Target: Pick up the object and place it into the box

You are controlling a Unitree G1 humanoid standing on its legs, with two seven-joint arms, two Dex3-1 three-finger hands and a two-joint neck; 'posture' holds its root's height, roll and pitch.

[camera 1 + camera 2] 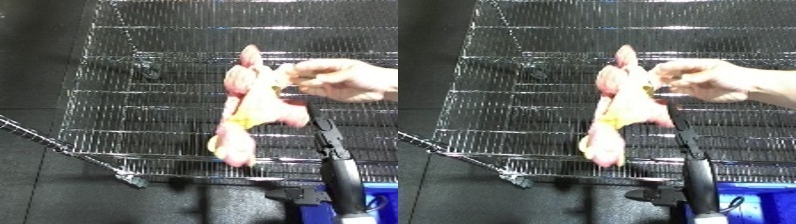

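Right hand point(330, 134) reaching up from the lower right edge as a dark, slim shape; fingers cannot be told. Left hand out of view. Pink plush toy point(253, 107) dangling just up-left of it over the wire rack point(133, 120), long axis near vertical, pinched by a person's hand point(342, 79). Blue bin point(753, 197) at bottom right.

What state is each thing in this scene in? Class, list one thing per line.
Pink soft toy: held up above the wire rack, hanging.
Person's hand: pinching the toy's upper part.
Right hand: fingers straight, pointing up beside the toy.
Wire rack: lying flat.
Blue bin: only a corner shows.
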